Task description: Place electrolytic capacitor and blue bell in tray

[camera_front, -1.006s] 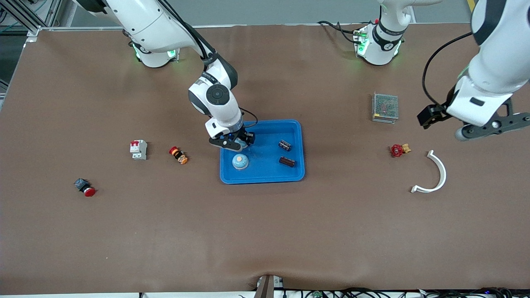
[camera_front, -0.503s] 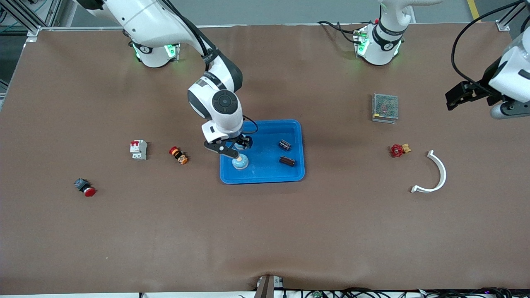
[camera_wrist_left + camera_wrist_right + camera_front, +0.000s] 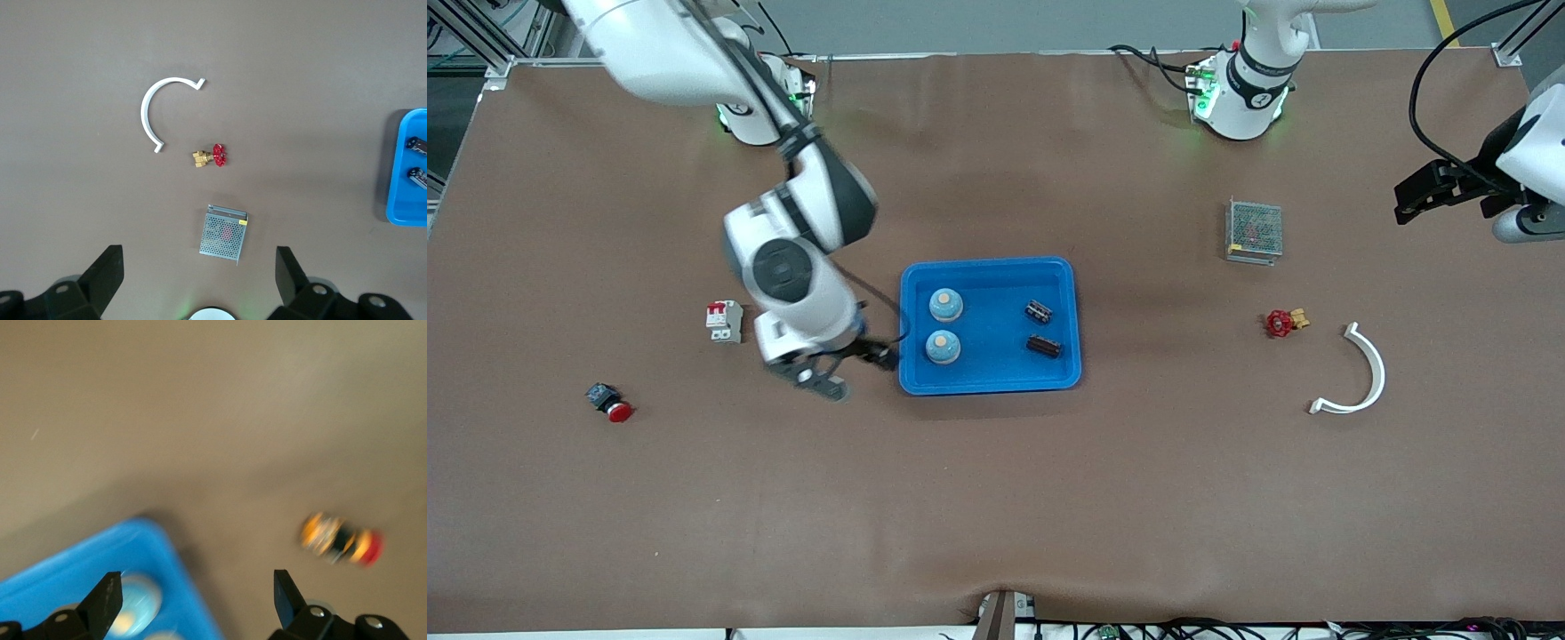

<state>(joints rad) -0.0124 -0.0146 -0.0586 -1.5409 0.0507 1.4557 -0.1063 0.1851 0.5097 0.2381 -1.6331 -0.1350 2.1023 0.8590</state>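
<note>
Two bells and two capacitors sit in your tray.

Your bright-blue tray (image 3: 991, 271) holds two domed blue bells (image 3: 945, 305) (image 3: 943, 347) with pale tops and two dark capacitors (image 3: 1039, 311) (image 3: 1043, 347). Your right end effector (image 3: 823, 378) hangs spread wide over the surface beside the tray; your left end effector (image 3: 200, 280) waits, wide apart.

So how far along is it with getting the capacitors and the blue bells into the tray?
It looks finished. Two blue bells and two capacitors lie in the tray. Nothing is in hand: the right gripper is open and empty over the table beside the tray, and the left gripper hangs open at its own end. Nothing seems left.
</note>
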